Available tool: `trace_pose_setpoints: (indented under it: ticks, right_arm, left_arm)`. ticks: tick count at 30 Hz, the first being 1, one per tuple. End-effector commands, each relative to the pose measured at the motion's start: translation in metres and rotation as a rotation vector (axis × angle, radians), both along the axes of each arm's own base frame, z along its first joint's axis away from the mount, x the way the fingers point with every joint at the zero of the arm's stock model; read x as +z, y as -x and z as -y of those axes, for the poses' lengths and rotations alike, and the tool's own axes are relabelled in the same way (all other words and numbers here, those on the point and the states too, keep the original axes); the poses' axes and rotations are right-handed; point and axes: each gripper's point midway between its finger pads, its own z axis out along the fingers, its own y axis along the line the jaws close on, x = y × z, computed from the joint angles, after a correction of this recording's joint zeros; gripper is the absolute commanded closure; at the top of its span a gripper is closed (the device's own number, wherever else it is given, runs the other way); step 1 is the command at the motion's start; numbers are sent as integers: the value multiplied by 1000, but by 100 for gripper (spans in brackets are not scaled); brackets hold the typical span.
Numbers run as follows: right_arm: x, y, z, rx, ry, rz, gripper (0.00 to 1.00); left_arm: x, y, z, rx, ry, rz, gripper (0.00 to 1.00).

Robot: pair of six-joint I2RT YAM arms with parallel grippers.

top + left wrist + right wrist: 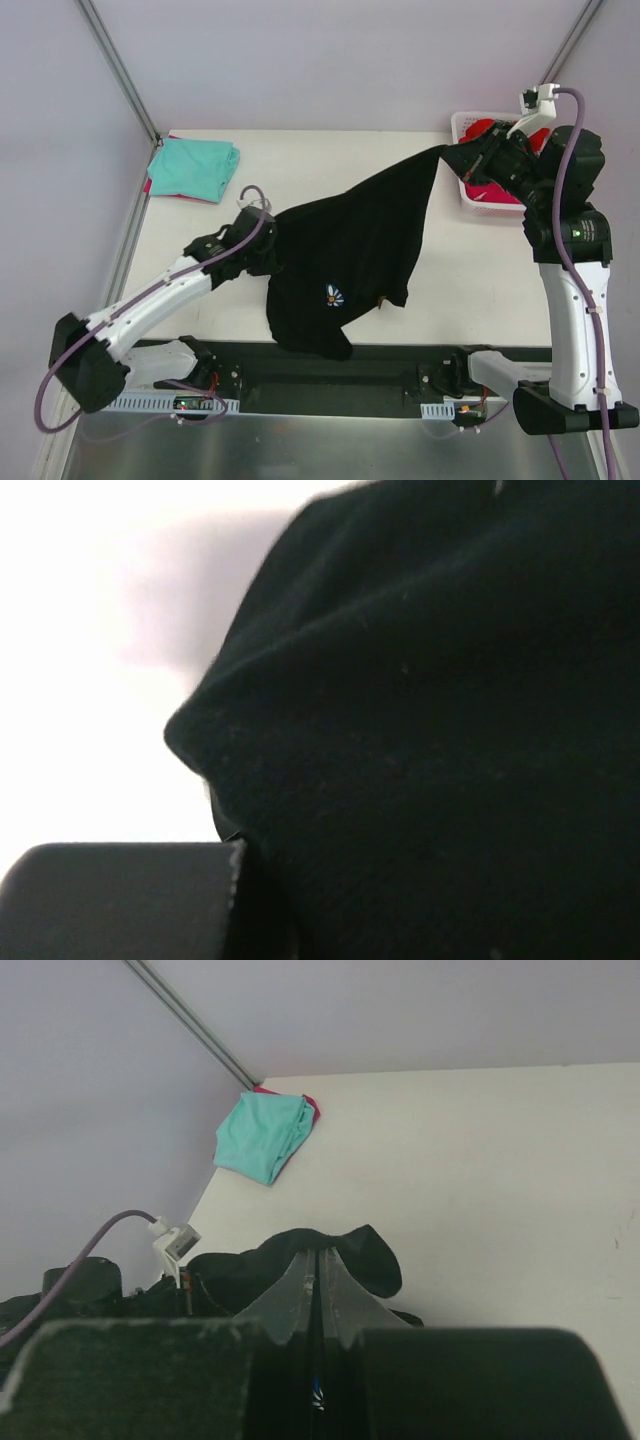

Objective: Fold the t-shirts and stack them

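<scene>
The black shirt (350, 250) hangs stretched across the middle of the top view. One corner runs up to the right gripper (462, 160) at the upper right, and its left edge is bunched at the left gripper (262, 255), left of centre. The lower part sags toward the bottom edge with the flower print (333, 295) facing up. Whether that part rests on the table (480, 290) cannot be told.

The left gripper's fingers are buried in cloth and out of sight. The shirt's edge gathers and lifts there, so it is clamped on the black shirt. Its wrist view is almost filled by blurred black cloth, very close. Only a dark part of the gripper shows in the lower left corner, against washed-out white at the left.

In the right wrist view the fingers (295, 1295) are pressed together at lower centre, with a fold of the black shirt pinched at their tips. The gripper body cuts off the bottom of the frame and hides the rest of the shirt.

The teal shirt (193, 168) lies folded at the table's upper left corner. A sliver of a pink shirt (311, 1106) peeks from beneath it, too little to tell how it lies. At the upper right of the top view the basket (462, 122) is largely hidden behind the right arm. Red cloth (482, 128) shows inside, but how many shirts it makes is unclear.
</scene>
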Motion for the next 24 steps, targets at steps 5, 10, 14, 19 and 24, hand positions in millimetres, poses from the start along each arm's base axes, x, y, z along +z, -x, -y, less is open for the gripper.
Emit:
trace_pose_setpoints:
  ticks: [5,10,14,19,24]
  right_arm:
    - [-22,-8,26,-148,116,-55,100]
    - [-32,-4,39,-197,178,-77,99]
    - [-39,-4,43,-208,210,-84,100]
    - [-52,-13,34,-180,167,-117,100]
    - [-53,-13,33,-174,157,-123,100]
  left_arm:
    - [24,-42,56,-82,-144,88,100]
    - [33,-79,23,17,-370,159,100]
    - [38,-91,-26,109,-412,160,100]
    - [71,-65,79,-260,183,89,100]
    - [121,-24,151,-630,629,8,100]
